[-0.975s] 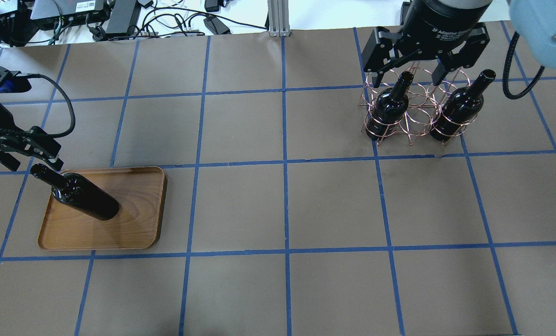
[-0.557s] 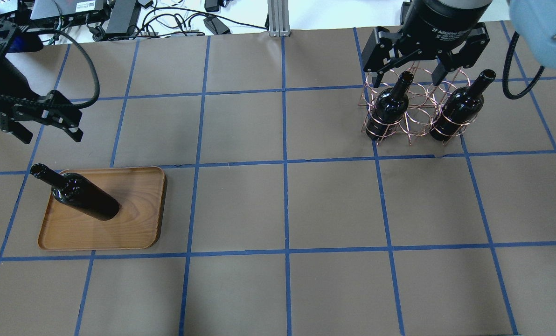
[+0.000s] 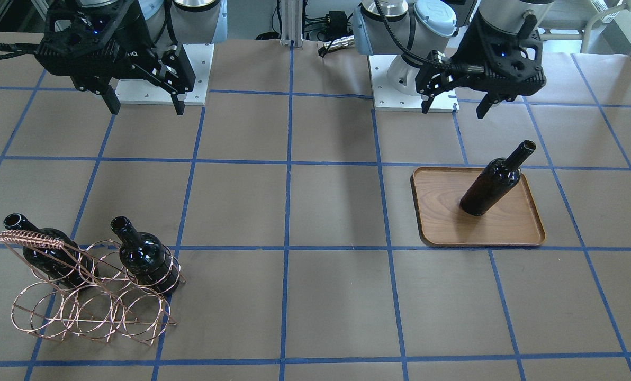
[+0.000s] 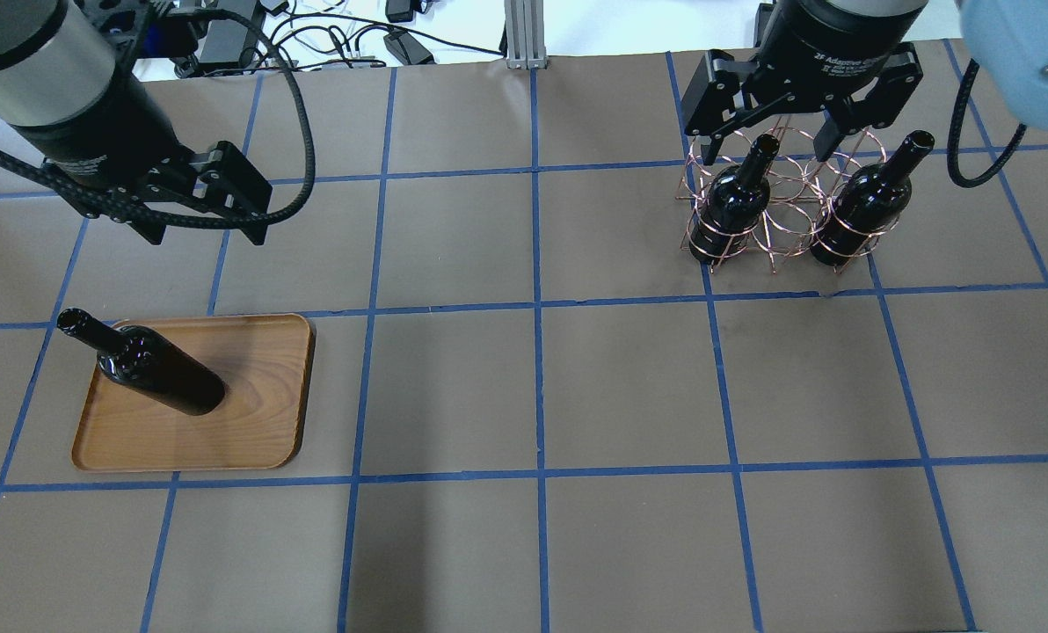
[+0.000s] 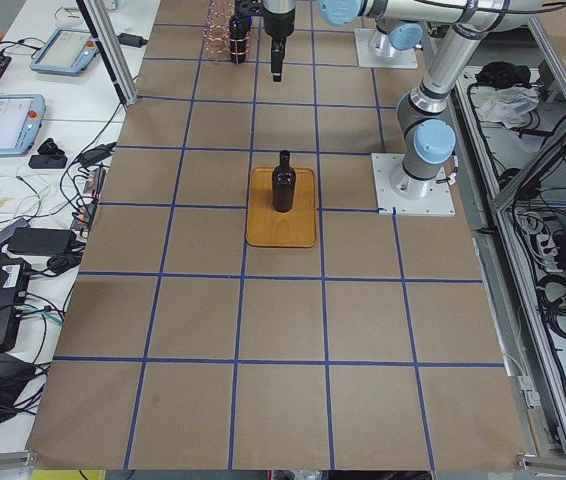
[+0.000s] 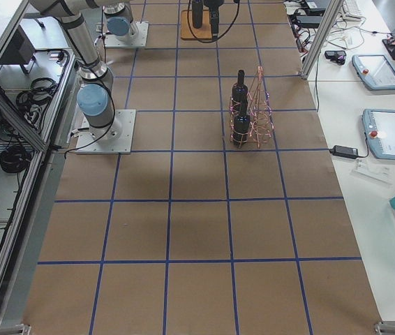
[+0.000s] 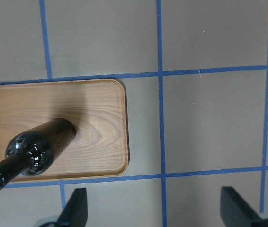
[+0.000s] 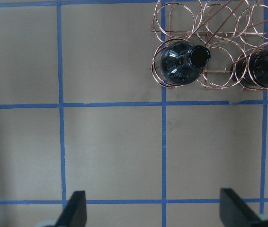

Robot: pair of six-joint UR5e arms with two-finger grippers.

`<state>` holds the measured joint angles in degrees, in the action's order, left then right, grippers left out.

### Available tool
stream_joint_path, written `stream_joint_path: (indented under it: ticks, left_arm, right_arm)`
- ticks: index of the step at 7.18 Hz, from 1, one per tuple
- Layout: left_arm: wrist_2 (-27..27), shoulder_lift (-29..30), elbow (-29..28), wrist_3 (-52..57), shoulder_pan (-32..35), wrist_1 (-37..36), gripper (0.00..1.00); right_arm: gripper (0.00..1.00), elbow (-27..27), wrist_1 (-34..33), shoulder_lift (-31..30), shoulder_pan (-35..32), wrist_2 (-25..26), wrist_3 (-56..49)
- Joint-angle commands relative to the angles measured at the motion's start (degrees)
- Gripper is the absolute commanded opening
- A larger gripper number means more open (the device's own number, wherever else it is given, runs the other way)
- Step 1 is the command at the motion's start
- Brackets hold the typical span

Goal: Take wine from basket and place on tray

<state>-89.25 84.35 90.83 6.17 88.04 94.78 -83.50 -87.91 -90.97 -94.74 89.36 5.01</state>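
Observation:
One wine bottle (image 4: 159, 374) stands upright on the brown tray (image 4: 256, 431), free of any gripper; it also shows in the front view (image 3: 493, 182) and the left wrist view (image 7: 34, 151). My left gripper (image 4: 206, 233) is open and empty, raised beyond the tray's (image 3: 442, 225) right edge. Two more bottles (image 4: 735, 198) (image 4: 867, 198) stand in the copper wire basket (image 4: 788, 189) at the far right. My right gripper (image 4: 767, 156) is open and empty, high above the table on the robot's side of the basket (image 3: 82, 312). The right wrist view shows the bottle mouth (image 8: 199, 56) below.
Blue tape lines grid the brown table. An aluminium post (image 4: 524, 35) and cables and devices (image 4: 225, 26) lie past the far edge. The arm bases (image 3: 416, 90) stand at the robot's side of the table.
My left arm has risen and swung away from the bottle's neck, towards the right in the overhead view. The bottle stays upright on the tray. The right arm has not moved.

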Motion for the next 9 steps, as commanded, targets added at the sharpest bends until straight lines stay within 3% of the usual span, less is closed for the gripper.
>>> stream_joint_path:
  ticks: [1,9]
  left_arm:
    - [-0.14,-0.58,-0.04,-2.21,3.36,0.05,1.0]
    - [-0.4,-0.76,0.58,-1.42,2.67,0.05,1.0]
  right_arm:
    - [1.0,0.0,0.02,0.0,0.0,-0.07,0.0]
    - [1.0,0.0,0.02,0.0,0.0,0.11,-0.08]
